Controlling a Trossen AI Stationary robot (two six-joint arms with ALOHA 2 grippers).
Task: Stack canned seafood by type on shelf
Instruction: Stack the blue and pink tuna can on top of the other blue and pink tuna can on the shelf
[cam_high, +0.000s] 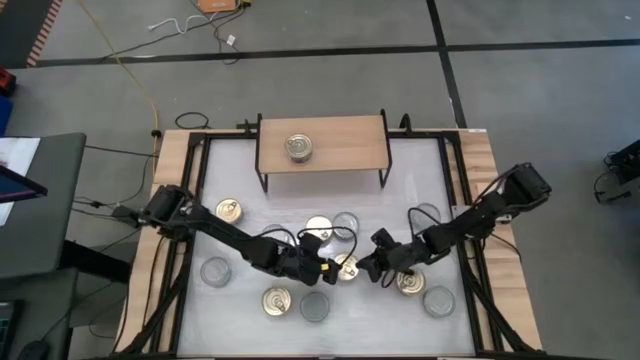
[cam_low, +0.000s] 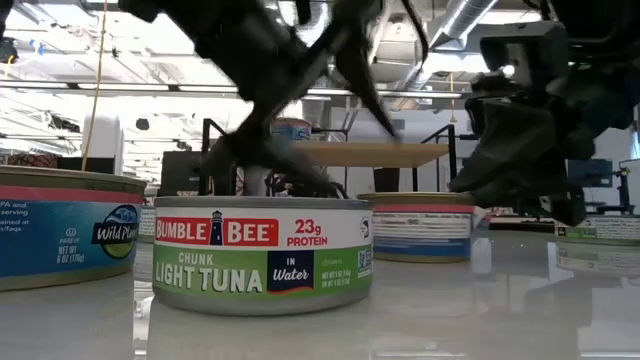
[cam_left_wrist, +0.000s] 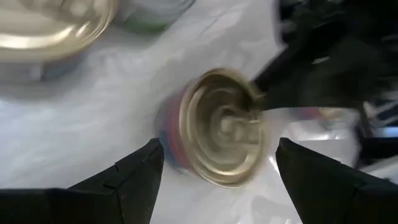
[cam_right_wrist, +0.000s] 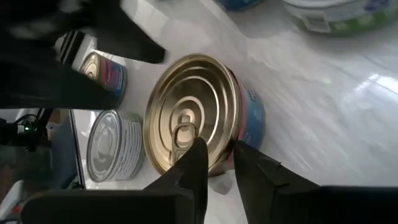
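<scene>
In front of the shelf (cam_high: 323, 145), which carries one tin (cam_high: 299, 148), an upright gold-lidded tin (cam_high: 346, 267) sits between the left gripper's (cam_high: 327, 270) wide-open fingers while the right gripper's (cam_high: 366, 266) nearly closed fingers are at its rim

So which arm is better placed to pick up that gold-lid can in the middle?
Probably the left. Its tool stands open, above the upright gold-lid can, ready to close. The right tool is only at the can's rim with narrow jaws, which would give a weaker hold for carrying to the shelf.
</scene>
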